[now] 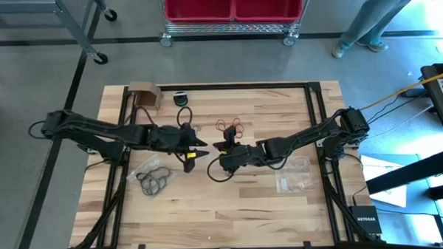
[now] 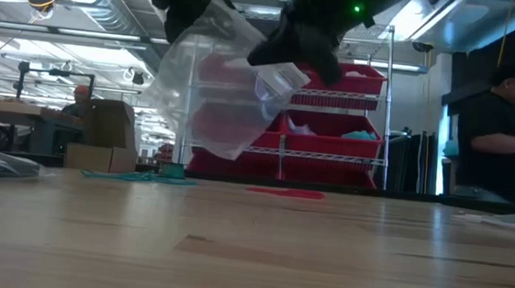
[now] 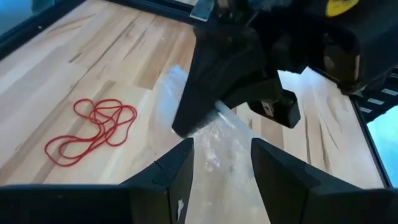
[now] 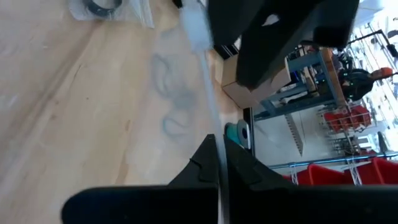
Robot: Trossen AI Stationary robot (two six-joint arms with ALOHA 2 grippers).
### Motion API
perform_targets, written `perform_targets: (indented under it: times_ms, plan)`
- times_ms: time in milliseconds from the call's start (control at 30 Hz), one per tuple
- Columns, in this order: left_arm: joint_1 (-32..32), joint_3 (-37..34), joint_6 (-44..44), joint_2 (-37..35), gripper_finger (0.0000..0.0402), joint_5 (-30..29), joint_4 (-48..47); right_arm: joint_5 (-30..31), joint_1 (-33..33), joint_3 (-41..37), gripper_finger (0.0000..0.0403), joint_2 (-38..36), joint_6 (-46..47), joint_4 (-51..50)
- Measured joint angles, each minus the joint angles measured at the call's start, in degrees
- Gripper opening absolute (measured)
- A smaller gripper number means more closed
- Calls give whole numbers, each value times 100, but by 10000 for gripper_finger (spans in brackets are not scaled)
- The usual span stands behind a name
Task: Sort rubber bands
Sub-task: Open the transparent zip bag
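A: Where are the bands?
B: Red bands [image 1: 231, 126] lie on the table [image 1: 210, 213]; black ones [image 1: 155, 181] near the left arm.
A: Tools?
B: Right tool [image 4: 217, 165] clamped on a clear bag [image 2: 229, 91]; left tool [image 3: 219, 168] apart around it; likely a handover; next, hold the bag open.

Low view: both arms cut off by the top edge, only dark bulk above the clear bag [image 2: 230, 87]; the bag blurs the red bins behind it. Teal bands [image 2: 140, 177] and red bands [image 2: 283, 192] at mid-frame read as flat smears, loops not countable. Person at right edge partly cropped. High view: black bands [image 1: 155, 180] lower left too small to count; bag between the grippers barely visible. Right wrist view: bag edge-on, contents unreadable.
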Motion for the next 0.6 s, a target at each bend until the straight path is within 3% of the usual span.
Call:
perform_targets:
  times_ms: [267, 400, 600]
  plan:
    - [-2, -2, 42, 45, 155, -1, -189, -243, 11, 9, 1, 0, 255, -131]
    - [-45, -3, 42, 129, 155, -1, -610, -798, 11, 9, 1, 27, 1106, -176]
    - [-253, -215, 44, 247, 155, -4, -849, -1172, 11, 13, 1, 110, 2704, -390]
